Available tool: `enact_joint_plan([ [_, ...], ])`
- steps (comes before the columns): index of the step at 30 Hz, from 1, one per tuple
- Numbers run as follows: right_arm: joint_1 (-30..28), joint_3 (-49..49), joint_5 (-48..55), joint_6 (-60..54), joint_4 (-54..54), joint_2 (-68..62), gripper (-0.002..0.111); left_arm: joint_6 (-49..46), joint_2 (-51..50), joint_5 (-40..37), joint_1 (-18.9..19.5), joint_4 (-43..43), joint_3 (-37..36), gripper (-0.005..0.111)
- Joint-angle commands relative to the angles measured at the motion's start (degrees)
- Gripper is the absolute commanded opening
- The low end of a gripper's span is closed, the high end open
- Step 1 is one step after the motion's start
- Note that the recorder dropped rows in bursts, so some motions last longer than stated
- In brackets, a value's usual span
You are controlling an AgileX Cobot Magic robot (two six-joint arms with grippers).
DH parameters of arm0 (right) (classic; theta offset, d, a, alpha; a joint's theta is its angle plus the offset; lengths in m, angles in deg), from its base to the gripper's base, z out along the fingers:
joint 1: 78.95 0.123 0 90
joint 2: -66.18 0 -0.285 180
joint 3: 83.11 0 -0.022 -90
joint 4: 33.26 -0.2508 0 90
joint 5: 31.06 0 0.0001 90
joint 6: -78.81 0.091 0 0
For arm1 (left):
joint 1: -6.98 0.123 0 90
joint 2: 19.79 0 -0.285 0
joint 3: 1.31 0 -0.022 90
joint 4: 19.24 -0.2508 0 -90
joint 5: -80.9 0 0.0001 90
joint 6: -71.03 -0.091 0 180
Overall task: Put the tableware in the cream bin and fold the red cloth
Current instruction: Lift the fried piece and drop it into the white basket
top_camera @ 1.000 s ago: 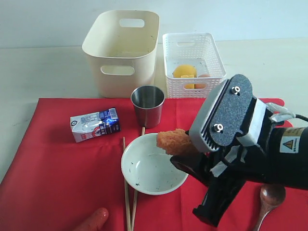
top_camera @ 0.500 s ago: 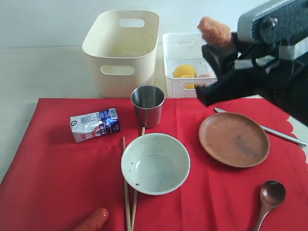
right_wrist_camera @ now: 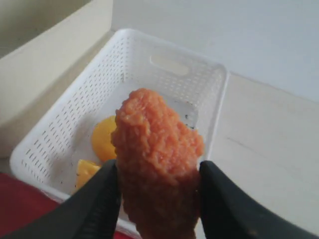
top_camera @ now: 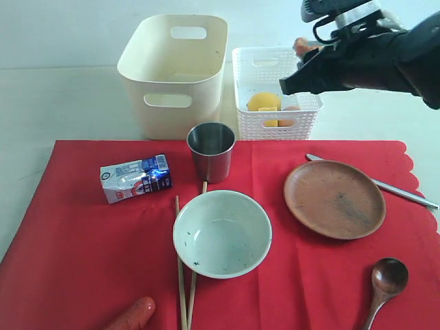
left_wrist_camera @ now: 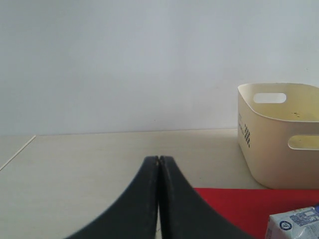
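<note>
the exterior view looks steeply down from above the near edge of the red cloth (top_camera: 69,227), facing the far wall (top_camera: 69,27), wide enough to take in the cream bin (top_camera: 172,75) at upper left and the white lattice basket (top_camera: 275,89) at upper centre; the left wrist view sits low, almost level with the table (left_wrist_camera: 99,154), looking past the closed left gripper (left_wrist_camera: 159,164) at that same bin and the milk carton (left_wrist_camera: 294,224); the right wrist view hangs close over the basket, looking down past the breaded orange piece (right_wrist_camera: 157,164) pinched in the right gripper (right_wrist_camera: 158,194)
</note>
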Motion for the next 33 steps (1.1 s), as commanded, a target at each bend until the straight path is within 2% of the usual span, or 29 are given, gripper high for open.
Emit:
enact_joint_plan([
  [1,-3.37,-11.40,7.27,-0.56,1.57,-11.06,0.000,-0.06,0.35,-0.14,0.06,0.78,-0.17,0.003],
  [4,-5.54,-22.20,9.22,-0.03,1.57,-19.90,0.000,-0.06,0.35,-0.14,0.06,0.78,-0.17,0.003],
  [8,-6.02,-30.73,10.84,-0.03,1.29,-26.43,0.000,-0.06,0.35,-0.14,0.06,0.78,-0.17,0.003],
  [17,-5.90,-32.71,10.02,0.07,0.01,-28.51,0.002,-0.06,0.35,-0.14,0.06,0.78,-0.17,0.003],
  [23,-5.90,-32.71,8.83,0.07,-0.30,-28.51,0.020,-0.06,0.35,-0.14,0.06,0.78,-0.17,0.003],
  [33,-5.90,-32.71,8.54,-0.17,0.14,-28.51,0.064,-0.06,0.35,-0.14,0.06,0.78,-0.17,0.003],
])
